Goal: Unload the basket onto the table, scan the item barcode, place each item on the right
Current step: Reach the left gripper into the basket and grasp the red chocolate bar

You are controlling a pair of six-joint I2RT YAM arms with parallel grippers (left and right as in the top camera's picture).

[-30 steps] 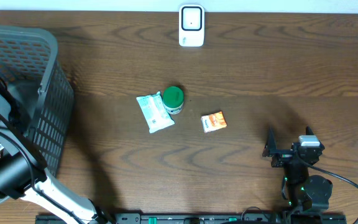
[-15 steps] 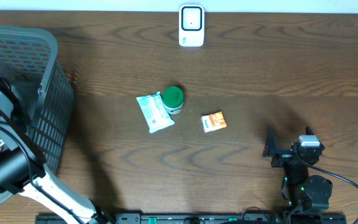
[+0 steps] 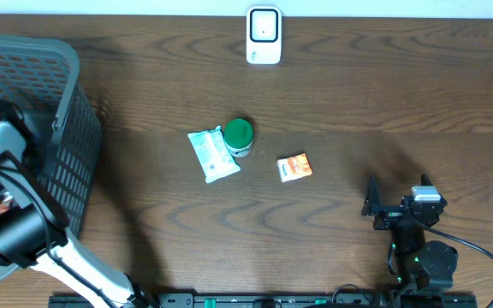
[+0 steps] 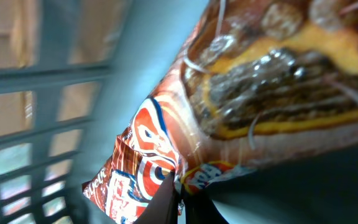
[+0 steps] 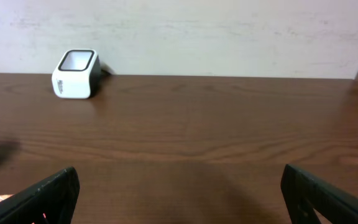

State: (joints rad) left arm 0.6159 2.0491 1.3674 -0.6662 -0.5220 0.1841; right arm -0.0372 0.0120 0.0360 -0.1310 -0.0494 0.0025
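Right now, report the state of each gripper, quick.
Left gripper: shut on the edge of a snack packet, in the basket.
Right gripper: open, holding nothing.

Overhead looks straight down on the whole table, with the basket at left and the scanner at the far edge. Left wrist is deep inside the basket, lens almost against a snack packet. Right wrist sits low, gazing level across the table to the wall, and it shares that scanner with overhead.
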